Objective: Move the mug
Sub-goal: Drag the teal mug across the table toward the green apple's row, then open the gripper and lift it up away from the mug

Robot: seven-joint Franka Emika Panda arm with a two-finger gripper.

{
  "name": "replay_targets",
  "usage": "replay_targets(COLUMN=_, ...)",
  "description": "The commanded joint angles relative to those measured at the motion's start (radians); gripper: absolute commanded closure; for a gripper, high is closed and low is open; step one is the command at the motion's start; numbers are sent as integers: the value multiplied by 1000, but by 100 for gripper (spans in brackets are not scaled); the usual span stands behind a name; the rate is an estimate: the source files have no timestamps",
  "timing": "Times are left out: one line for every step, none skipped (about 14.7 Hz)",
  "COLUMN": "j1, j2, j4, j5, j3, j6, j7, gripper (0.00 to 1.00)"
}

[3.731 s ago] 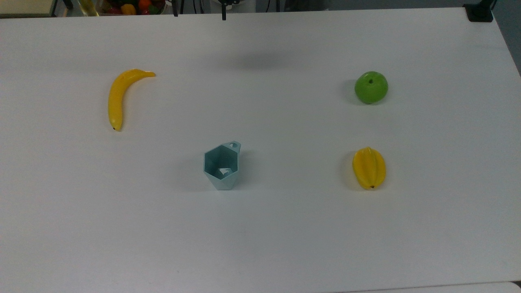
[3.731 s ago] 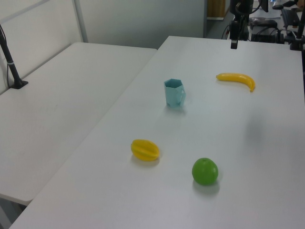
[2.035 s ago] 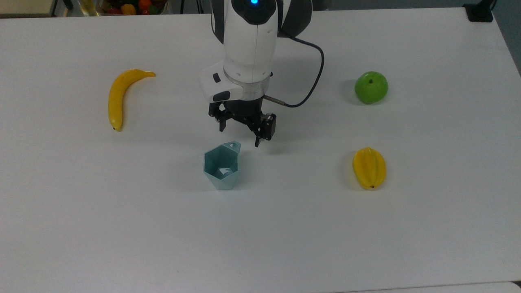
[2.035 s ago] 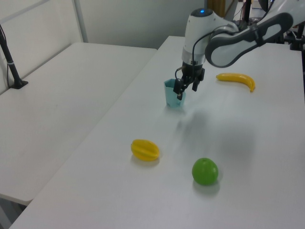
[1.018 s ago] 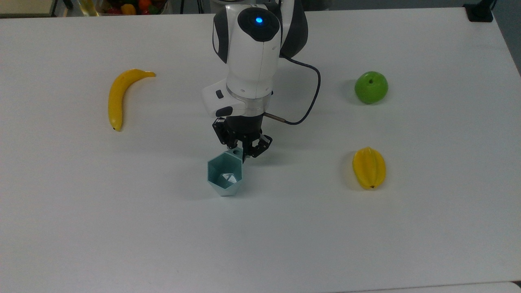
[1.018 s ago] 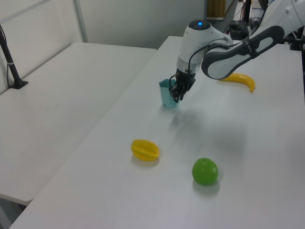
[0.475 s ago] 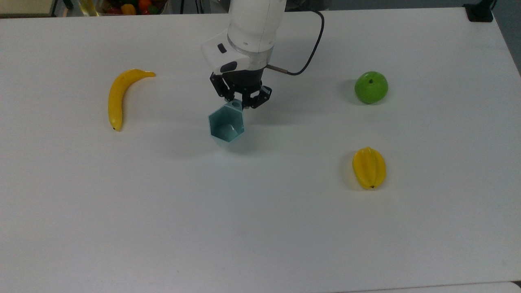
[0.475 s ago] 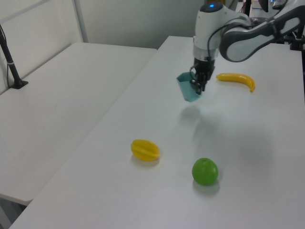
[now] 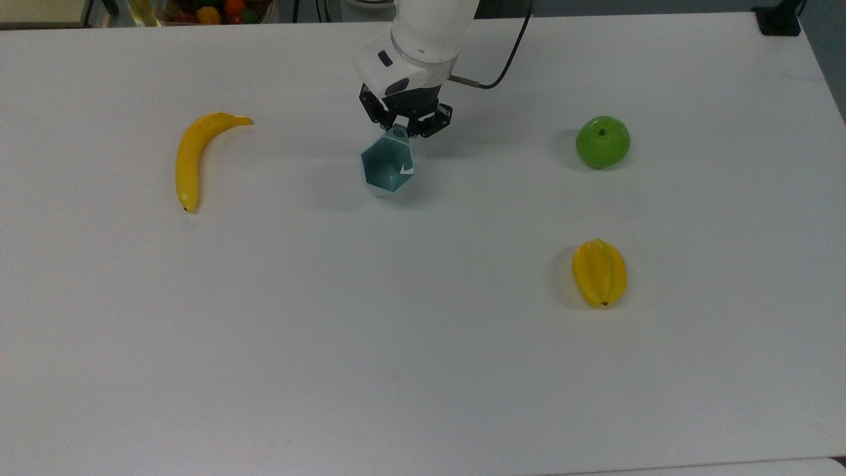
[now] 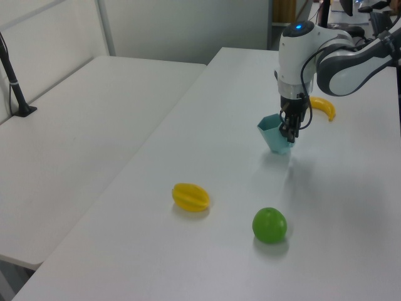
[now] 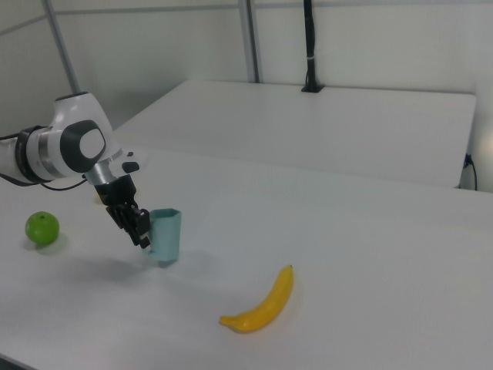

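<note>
The gripper [image 9: 400, 127] is pinching the mug [image 9: 387, 168] by its handle (mug tilted), between banana [image 9: 192, 156] and apple [image 9: 602, 141].

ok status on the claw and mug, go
Claw shut on mug handle. Mug tilted, between banana and apple in the top view. Nothing close by it.

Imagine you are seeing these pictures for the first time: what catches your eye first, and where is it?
The white arm's gripper stands out first, shut on the handle of the teal mug near the far middle of the table in the top view. Next come the bright fruits: a banana at the top view's left, an apple and a starfruit at the top view's right.
</note>
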Motion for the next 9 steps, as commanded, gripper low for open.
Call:
replay_targets(j1=8, j2=-46, j4=-28, j5=-12, j3=-5, j6=-99, j7=-30, gripper=0)
replay_targets(j1=8, j2=-46, j4=-21, j5=-12, j3=-5, j6=-118, j7=-44, gripper=0)
replay_targets(j1=8, j2=-49, j4=-12, j5=-12, j3=-5, j6=-155, j7=-68, gripper=0)
replay_targets(j1=8, j2=-52, j4=5, j5=-10, j3=-5, j6=-179, j7=-83, gripper=0)
replay_targets(j1=8, j2=-54, j4=24, j5=-10, j3=-5, j6=-208, j7=-103, gripper=0)
replay_targets(j1=8, j2=-54, j4=71, j5=-9, j3=-5, j6=-260, j7=-143, gripper=0)
replay_targets(j1=-1, j2=-54, j4=140, j5=6, j3=-5, j6=-300, j7=-195, gripper=0)
replay_targets(j1=-4, j2=-51, j4=190, j5=10, j3=-5, j6=-324, j7=-227, gripper=0)
replay_targets(j1=-14, j2=-51, j4=235, j5=22, j3=-8, j6=-342, j7=-251, gripper=0)
